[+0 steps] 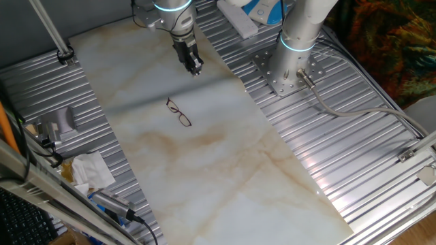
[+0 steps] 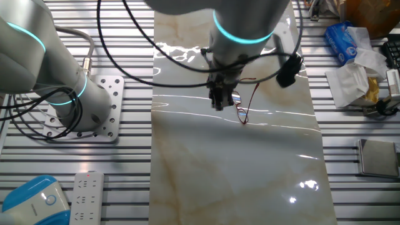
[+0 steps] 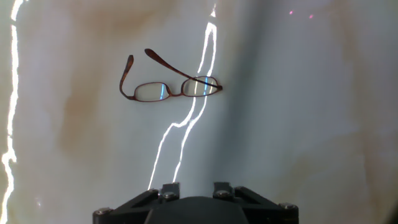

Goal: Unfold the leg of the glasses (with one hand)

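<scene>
Hand view: the glasses (image 3: 169, 84) lie on the marbled tabletop (image 3: 298, 124) at about 11 o'clock from the gripper, well apart from it. One arm stands out sideways; the other crosses behind the lenses. The gripper (image 1: 195, 69) hangs above the table holding nothing; its finger spacing cannot be told.

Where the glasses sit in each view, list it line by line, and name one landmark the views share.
One fixed view: the glasses lie left of centre on the marble sheet, below the gripper.
The other fixed view: the glasses lie right of centre, just right of the gripper.
Hand view: the glasses lie upper left of centre, apart from the gripper.
Shared landmark: the marble sheet beneath them.
</scene>
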